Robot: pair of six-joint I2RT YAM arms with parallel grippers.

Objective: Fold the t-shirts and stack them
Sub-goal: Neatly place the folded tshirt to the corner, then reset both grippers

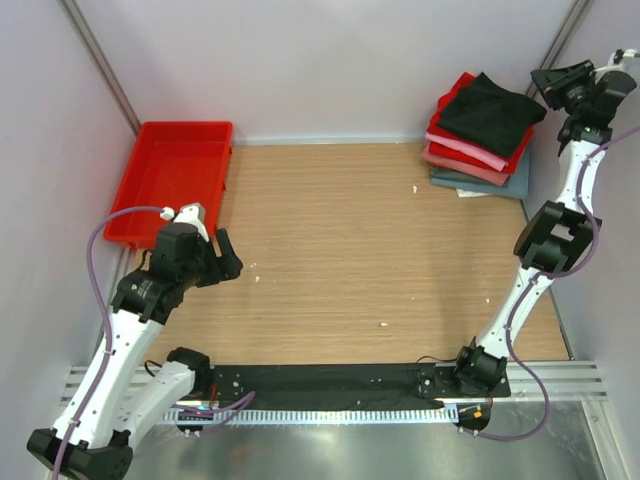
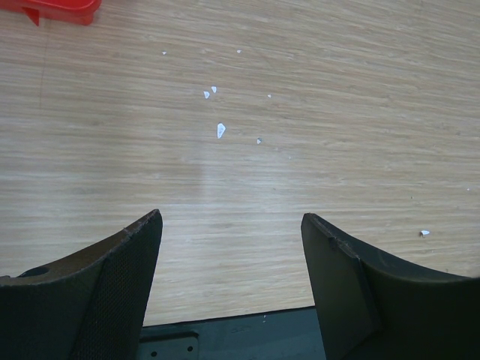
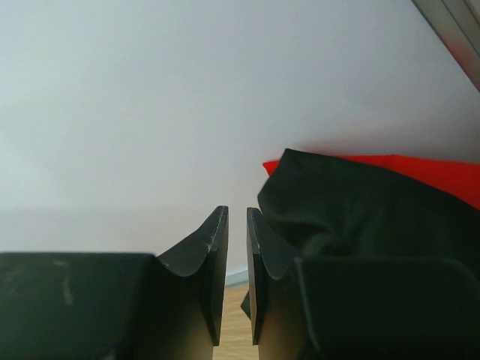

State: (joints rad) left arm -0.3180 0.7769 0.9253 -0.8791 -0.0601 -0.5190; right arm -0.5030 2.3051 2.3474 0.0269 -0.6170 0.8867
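The black t-shirt (image 1: 490, 112) lies rumpled on top of the folded stack (image 1: 470, 160), upper right of the top view. It looks light and limp, so it is best pinched at a hem or corner. Beside it, the right gripper (image 3: 237, 217) has its 2 fingers nearly together and empty. The left gripper (image 2: 231, 225), lower left, gapes wide above the table (image 1: 350, 250).

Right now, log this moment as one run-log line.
left arm: jaws open, empty, over bare table | right arm: jaws nearly closed, empty, beside stack | black t-shirt: atop stack, far right corner
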